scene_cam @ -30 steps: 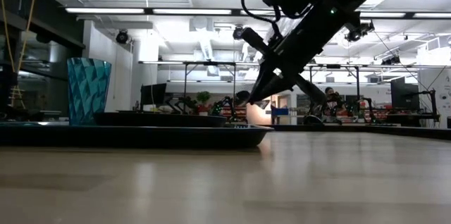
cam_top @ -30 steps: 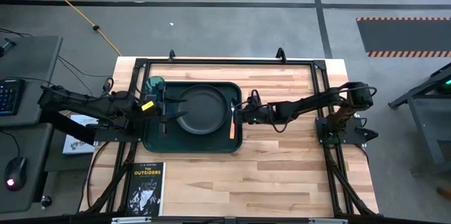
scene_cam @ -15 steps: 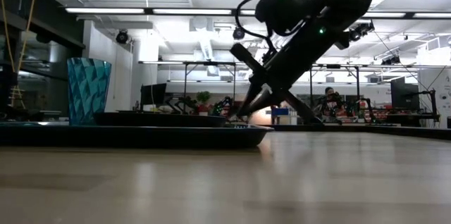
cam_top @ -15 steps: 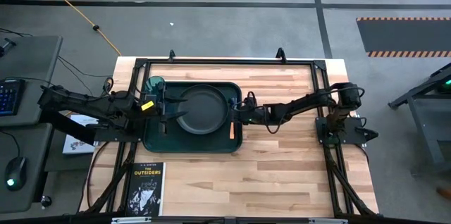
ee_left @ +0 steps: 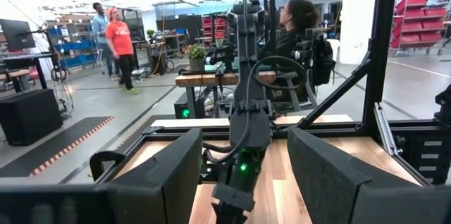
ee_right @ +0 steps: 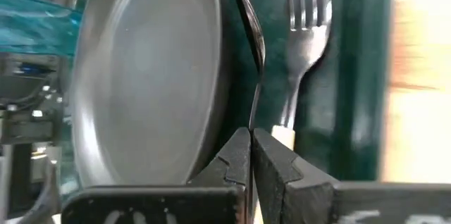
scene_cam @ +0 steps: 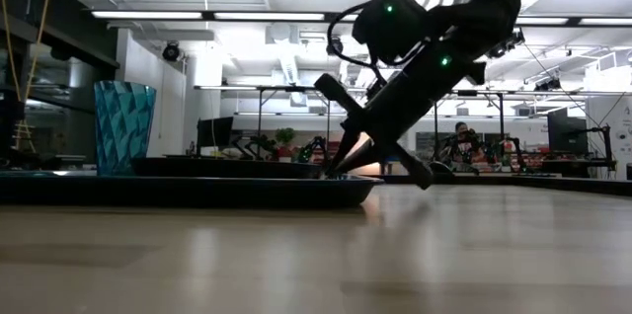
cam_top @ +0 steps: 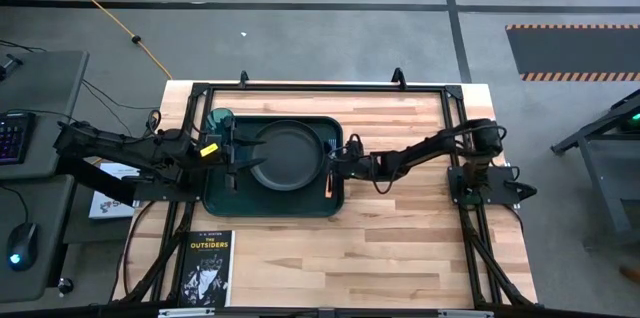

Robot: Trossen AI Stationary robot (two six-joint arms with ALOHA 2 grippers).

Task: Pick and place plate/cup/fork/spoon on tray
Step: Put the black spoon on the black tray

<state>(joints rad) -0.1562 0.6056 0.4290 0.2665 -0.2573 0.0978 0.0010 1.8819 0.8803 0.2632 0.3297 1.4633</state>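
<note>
The dark green tray (cam_top: 225,198) lies at the table's left middle. On it are the dark plate (cam_top: 287,155), the teal cup (cam_top: 220,120) at its far left corner, and the tan-handled fork (cam_top: 329,180) along its right rim. My right gripper (cam_top: 335,163) is low over the tray's right side, shut on the dark spoon (ee_right: 251,27), which lies between the plate (ee_right: 141,76) and the fork (ee_right: 306,13). My left gripper (cam_top: 243,155) is open and empty over the tray's left side, by the plate's left rim. My right gripper pinches the spoon's thin handle (ee_right: 251,115) between its two fingertips, close behind the bowl. The fingers come slanting down from the table's right. The spoon points away from the fingers, its bowl (ee_right: 254,37) beside the plate's rim and over the tray floor; whether it rests there I cannot tell.
A black book with white lettering (cam_top: 208,268) lies at the table's near left corner. A black frame (cam_top: 330,88) runs around the table. The light wooden table top (cam_top: 400,238) lies right of and nearer than the tray. People show in the room beyond (ee_left: 120,41).
My right gripper has gone down and a little toward the table's left edge, tipping a little flatter, and has brought the spoon low onto the tray's right side between plate and fork. It has stayed shut.
</note>
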